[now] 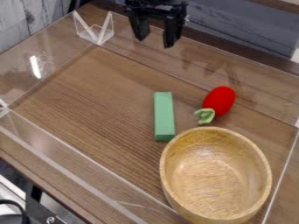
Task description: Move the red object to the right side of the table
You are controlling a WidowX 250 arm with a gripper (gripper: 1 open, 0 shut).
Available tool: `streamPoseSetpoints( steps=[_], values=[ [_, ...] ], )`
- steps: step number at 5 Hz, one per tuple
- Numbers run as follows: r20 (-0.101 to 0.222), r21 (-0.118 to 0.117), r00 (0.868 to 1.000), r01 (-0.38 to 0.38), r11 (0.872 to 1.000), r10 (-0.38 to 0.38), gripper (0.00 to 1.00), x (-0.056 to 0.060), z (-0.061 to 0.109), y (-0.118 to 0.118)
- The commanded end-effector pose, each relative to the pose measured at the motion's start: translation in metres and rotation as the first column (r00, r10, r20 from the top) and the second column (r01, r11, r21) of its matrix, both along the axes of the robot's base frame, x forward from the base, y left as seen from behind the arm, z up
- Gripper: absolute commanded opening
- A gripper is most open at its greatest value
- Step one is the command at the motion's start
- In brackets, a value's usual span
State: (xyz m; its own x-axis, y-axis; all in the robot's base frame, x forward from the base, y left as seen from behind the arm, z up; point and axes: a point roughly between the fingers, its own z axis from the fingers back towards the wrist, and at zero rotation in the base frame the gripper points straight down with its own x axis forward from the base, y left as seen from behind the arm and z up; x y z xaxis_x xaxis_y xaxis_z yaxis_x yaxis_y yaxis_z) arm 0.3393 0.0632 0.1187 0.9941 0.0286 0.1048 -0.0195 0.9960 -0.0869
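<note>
End effector (156,35) open above table (93,96)

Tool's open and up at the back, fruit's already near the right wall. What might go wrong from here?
The red fruit sits close to the bowl and the green block, so a descending tool might bump either. It is rounded, so it may roll if nudged. Another push could press it against the right wall.

Looks like a robot lab test bench, not anyone's home. The wood-grain table (82,96) is fenced in by low clear acrylic walls (70,166), a black robot gripper (156,33) hangs over the far edge, and the only stuff on it is toy-like props, like a green block (165,116) and a wooden bowl (216,175).
</note>
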Motion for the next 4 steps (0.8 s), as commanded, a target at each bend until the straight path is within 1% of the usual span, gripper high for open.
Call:
streamPoseSetpoints(
  steps=[1,2,3,4],
  values=[
    [0.072,0.033,0.995,-0.067,0.997,0.065,0.00,0.008,0.026,0.021],
    [0.063,0.044,0.992,-0.115,0.992,0.113,1.00,0.015,0.027,0.033],
    [0.054,0.049,0.992,-0.118,0.992,0.115,1.00,0.018,0.016,0.029],
    [0.061,0.050,0.991,-0.120,0.992,0.117,1.00,0.025,0.007,0.025]
  ],
)
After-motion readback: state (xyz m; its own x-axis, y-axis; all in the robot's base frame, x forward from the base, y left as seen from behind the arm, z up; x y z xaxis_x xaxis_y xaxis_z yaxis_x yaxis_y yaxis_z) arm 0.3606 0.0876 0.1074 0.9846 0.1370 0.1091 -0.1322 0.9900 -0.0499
